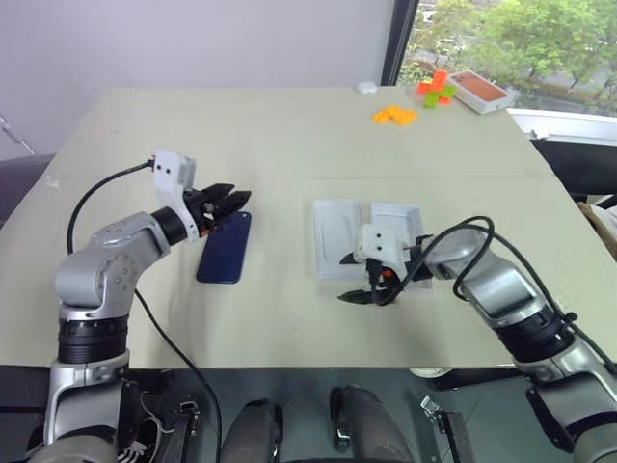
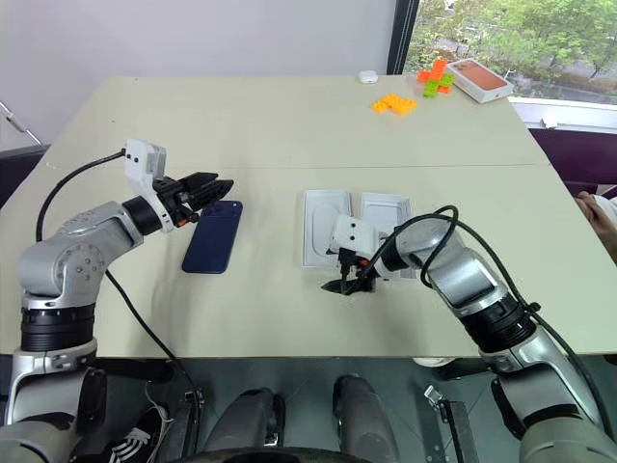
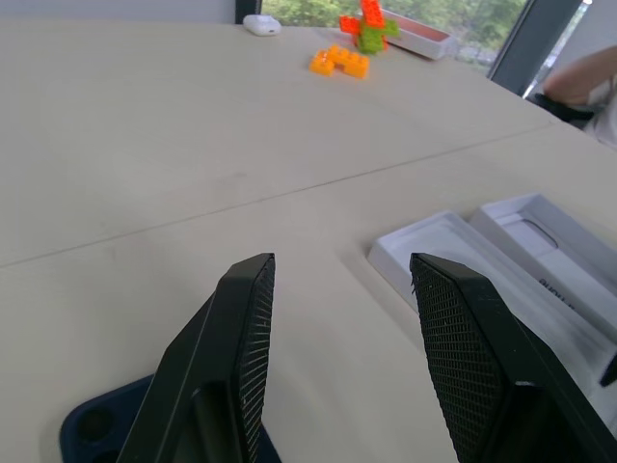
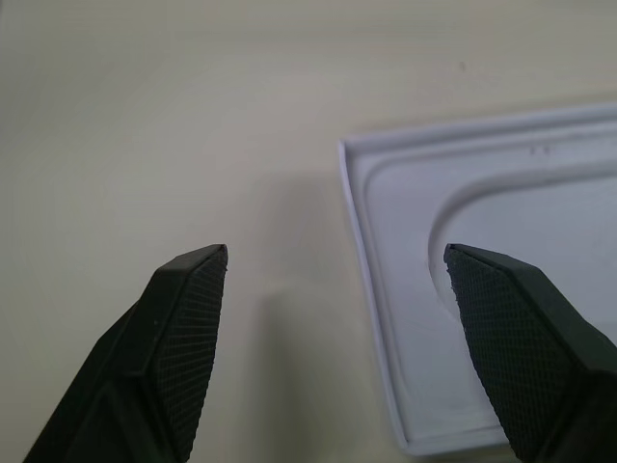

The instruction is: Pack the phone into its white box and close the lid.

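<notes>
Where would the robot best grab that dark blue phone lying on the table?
Probably across the phone's two long edges, near its far end, coming from above. It lies flat on the table, so only the thin sides offer purchase. The open left gripper hovers by that end.

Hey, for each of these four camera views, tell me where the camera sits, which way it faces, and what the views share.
Left eye, right eye: head-mounted, looking forward and down over the beige table; both arms show.
Left wrist: looks along the open left gripper across the table; slim dark navy-blue phone beneath.
Right wrist: looks down past the open right gripper at the white box half with an oval recess.
Shared: the left wrist and head views both show the orange toy bricks.
</notes>
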Tool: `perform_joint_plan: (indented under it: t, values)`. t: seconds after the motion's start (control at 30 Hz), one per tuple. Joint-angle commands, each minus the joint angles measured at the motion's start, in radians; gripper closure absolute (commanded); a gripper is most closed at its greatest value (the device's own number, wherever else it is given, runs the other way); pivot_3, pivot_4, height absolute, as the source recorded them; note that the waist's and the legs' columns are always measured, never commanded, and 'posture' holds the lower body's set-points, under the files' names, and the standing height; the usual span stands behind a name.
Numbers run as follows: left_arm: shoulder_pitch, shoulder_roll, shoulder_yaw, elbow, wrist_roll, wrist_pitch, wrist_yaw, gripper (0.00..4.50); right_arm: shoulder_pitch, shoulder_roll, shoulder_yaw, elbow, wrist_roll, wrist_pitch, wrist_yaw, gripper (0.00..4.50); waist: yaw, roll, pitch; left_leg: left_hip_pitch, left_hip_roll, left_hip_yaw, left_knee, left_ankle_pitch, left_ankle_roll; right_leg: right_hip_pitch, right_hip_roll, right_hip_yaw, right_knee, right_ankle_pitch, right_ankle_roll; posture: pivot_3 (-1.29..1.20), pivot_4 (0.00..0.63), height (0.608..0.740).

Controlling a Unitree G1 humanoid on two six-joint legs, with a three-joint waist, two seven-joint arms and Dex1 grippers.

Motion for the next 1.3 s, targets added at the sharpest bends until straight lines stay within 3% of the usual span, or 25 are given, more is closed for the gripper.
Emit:
perform_joint_plan:
  t: [0.03,0.17,0.27,0.33,0.57,0.73,1.13,1.3]
  values:
    - [0.004,0.012,0.016,-0.033,-0.007,-0.009,-0.003,2.13,-0.019,0.03,0.0,0.027,-0.026,-0.023,-0.041,0.73,0.003,0.0,0.0,0.0,0.0,0.0,0.0,0.0,0.0,0.0,0.0,0.0,0.0,0.0,0.0,0.0,0.15,0.74]
    - [0.003,0.006,0.017,-0.031,-0.008,-0.009,0.004,2.13,-0.024,0.046,0.019,0.051,-0.045,-0.027,-0.046,0.73,0.004,0.0,0.0,-0.001,0.0,0.0,0.0,0.002,-0.003,0.0,0.0,0.0,-0.001,0.0,0.0,0.0,0.15,0.74]
    - [0.001,-0.002,0.011,-0.034,-0.008,-0.009,0.01,2.13,-0.029,0.05,0.025,0.066,-0.055,-0.027,-0.047,1.52,0.005,0.0,0.0,-0.001,0.0,0.0,0.0,0.002,-0.003,0.0,0.0,0.0,-0.001,0.0,0.0,0.0,0.15,0.74]
    - [0.0,-0.004,0.014,-0.035,-0.01,-0.007,0.012,2.13,-0.034,0.053,0.028,0.072,-0.061,-0.033,-0.048,2.44,0.005,0.0,0.0,-0.001,0.0,0.0,0.0,0.002,-0.003,0.0,0.0,0.0,-0.001,0.0,0.0,0.0,0.15,0.74]
    - [-0.004,-0.009,0.021,-0.033,-0.012,-0.008,0.022,2.13,-0.04,0.069,0.025,0.074,-0.068,-0.03,-0.054,2.44,0.004,0.0,0.0,0.0,0.0,0.0,0.0,0.002,-0.003,0.0,0.0,0.0,-0.001,0.0,0.0,0.0,0.15,0.74]
    - [-0.003,-0.01,0.022,-0.034,-0.013,-0.007,0.028,2.13,-0.035,0.08,0.022,0.073,-0.071,-0.029,-0.063,3.96,0.002,0.0,0.0,0.0,0.0,0.0,0.0,0.002,-0.003,0.0,0.0,0.0,0.0,0.0,0.0,0.0,0.15,0.74]
    - [-0.007,-0.007,0.025,-0.027,-0.017,-0.004,0.028,2.13,-0.033,0.132,0.036,-0.004,-0.063,0.012,-0.091,3.96,0.002,0.0,0.0,0.0,0.0,0.0,0.0,0.001,-0.003,0.0,0.0,0.0,0.0,0.0,-0.001,0.0,0.15,0.74]
    - [-0.006,-0.004,0.024,-0.021,-0.007,-0.011,0.031,2.13,-0.028,0.19,0.045,-0.073,-0.05,0.113,-0.133,3.96,0.003,0.0,0.0,0.0,0.0,0.0,0.0,0.002,-0.003,0.0,0.0,0.0,0.0,0.0,-0.001,0.0,0.15,0.74]
